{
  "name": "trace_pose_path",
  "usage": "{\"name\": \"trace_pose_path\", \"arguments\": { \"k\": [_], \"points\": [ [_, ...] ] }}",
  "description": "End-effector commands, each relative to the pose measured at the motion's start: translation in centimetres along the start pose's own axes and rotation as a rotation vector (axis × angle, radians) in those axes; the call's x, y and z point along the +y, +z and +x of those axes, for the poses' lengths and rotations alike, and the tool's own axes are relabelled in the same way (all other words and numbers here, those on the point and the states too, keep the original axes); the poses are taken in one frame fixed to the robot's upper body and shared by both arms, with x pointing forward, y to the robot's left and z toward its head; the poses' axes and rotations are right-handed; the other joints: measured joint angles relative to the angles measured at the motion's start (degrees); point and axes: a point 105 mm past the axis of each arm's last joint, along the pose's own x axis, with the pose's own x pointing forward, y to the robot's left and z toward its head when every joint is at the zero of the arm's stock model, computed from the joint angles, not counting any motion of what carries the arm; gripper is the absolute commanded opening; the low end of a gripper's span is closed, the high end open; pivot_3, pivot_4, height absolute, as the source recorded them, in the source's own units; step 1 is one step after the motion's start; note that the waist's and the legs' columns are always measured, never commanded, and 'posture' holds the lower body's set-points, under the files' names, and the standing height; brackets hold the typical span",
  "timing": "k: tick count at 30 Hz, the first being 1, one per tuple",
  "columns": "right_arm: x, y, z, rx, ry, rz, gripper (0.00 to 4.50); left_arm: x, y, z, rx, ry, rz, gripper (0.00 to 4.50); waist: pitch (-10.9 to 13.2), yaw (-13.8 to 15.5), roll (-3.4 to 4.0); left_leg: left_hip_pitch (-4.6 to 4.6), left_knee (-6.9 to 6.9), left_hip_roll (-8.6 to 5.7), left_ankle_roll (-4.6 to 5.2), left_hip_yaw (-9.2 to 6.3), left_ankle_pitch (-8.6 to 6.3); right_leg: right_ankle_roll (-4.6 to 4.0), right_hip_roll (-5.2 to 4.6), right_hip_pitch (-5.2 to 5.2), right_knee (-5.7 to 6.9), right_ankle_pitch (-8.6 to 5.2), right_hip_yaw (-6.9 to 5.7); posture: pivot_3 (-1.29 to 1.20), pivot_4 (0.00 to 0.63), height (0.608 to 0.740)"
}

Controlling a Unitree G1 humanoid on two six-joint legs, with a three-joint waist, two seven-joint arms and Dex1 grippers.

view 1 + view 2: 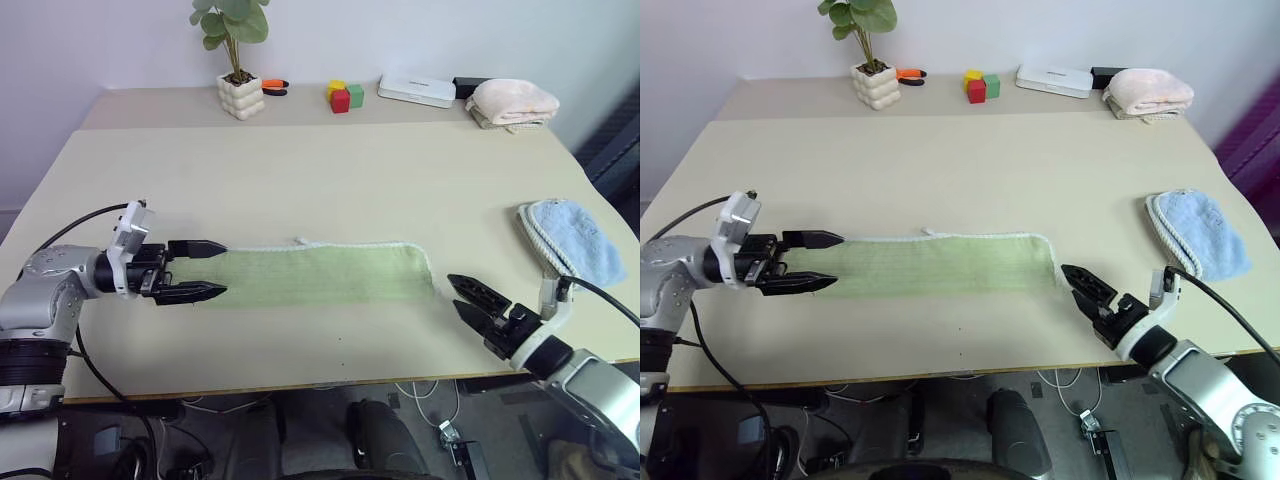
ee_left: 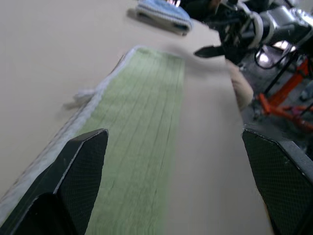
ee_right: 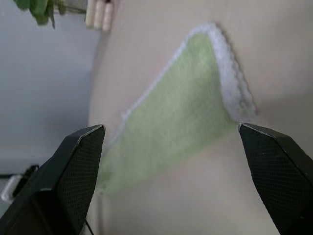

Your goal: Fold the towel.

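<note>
Green terry towel point(image 1: 320, 276) lies flat as a long narrow strip near the front edge of the surface point(image 1: 330, 180), so one fold looks done. Left hand point(image 1: 198, 270) and right hand point(image 1: 462, 296) wait at its two ends, fingers apart and empty; folding end to end seems left.

The left gripper point(image 1: 205, 268) points level toward the right one, fingers spread wide and empty. The right gripper point(image 1: 468, 298) angles forward and toward the left one, fingers also parted, holding nothing.
</note>
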Motion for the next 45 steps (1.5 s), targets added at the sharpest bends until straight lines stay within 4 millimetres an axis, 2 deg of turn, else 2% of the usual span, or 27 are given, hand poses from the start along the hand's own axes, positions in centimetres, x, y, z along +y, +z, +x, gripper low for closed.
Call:
{"name": "trace_pose_path", "arguments": {
  "k": [1, 19, 25, 28, 32, 35, 39, 45],
  "points": [
    [0.4, -0.1, 0.4, -0.002, 0.013, 0.020, 4.44, -0.1, 0.9, -0.4, 0.028, -0.007, 0.086, 4.47, 0.0, 0.3, 0.00, -0.01, 0.01, 0.00, 0.00, 0.00, 0.00, 0.00, -0.02, 0.00, 0.00, 0.00, 0.00, 0.00, 0.150, 0.740],
    [-1.7, -0.7, 2.0, -0.014, -0.070, 0.020, 4.44, -0.3, 1.6, -0.7, 0.012, 0.005, 0.096, 4.47, 0.0, 0.3, -0.02, 0.00, 0.06, 0.00, 0.00, -0.01, 0.00, 0.00, -0.03, 0.03, 0.02, 0.00, -0.01, 0.00, 0.150, 0.740],
    [-2.2, -0.5, 3.5, -0.056, -0.076, 0.053, 4.44, -0.2, 1.7, -0.6, 0.006, 0.017, 0.099, 4.47, 0.0, 0.1, -0.04, 0.02, 0.06, 0.00, 0.00, -0.02, 0.00, 0.00, 0.00, 0.04, 0.03, 0.00, -0.01, 0.00, 0.150, 0.740],
    [-2.3, -0.9, 4.4, -0.062, -0.066, 0.077, 3.64, -0.1, 1.7, -0.5, 0.013, 0.025, 0.103, 4.50, 0.0, 0.1, -0.04, 0.02, 0.06, 0.01, 0.00, -0.02, 0.00, 0.00, 0.01, 0.04, 0.04, 0.00, -0.01, 0.00, 0.150, 0.740],
    [-2.5, -1.3, 5.3, -0.063, -0.075, 0.081, 1.56, -0.1, 1.8, -0.7, 0.018, 0.033, 0.103, 4.50, 0.0, 0.0, -0.03, 0.01, 0.06, 0.01, 0.00, -0.01, 0.00, 0.00, 0.02, 0.03, 0.05, 0.00, -0.01, 0.00, 0.150, 0.740],
    [-2.4, -1.0, 5.4, -0.068, -0.073, 0.073, 0.04, -0.2, 1.8, -0.7, 0.018, 0.038, 0.102, 4.50, -0.2, -0.2, -0.34, 0.06, 0.06, 0.05, 0.00, -0.02, 0.00, 0.00, 0.07, 0.06, 0.08, 0.00, -0.01, 0.00, 0.150, 0.740],
    [-1.7, 0.3, 5.3, -0.080, -0.069, -0.008, 0.04, -0.1, 1.6, -0.7, 0.026, 0.052, 0.115, 4.50, -0.3, 0.0, -0.41, 0.13, 0.07, 0.05, 0.00, -0.02, 0.00, -0.01, 0.04, 0.14, 0.07, 0.00, -0.01, 0.00, 0.150, 0.740],
    [-0.5, 3.9, 4.3, -0.118, -0.080, -0.177, 0.04, 0.2, 1.8, -0.5, 0.004, 0.061, 0.117, 4.50, -0.2, 0.4, -0.27, 0.04, 0.08, 0.00, 0.00, 0.01, 0.00, -0.01, -0.04, 0.08, 0.06, 0.00, -0.01, 0.00, 0.150, 0.740]
  ]
}}
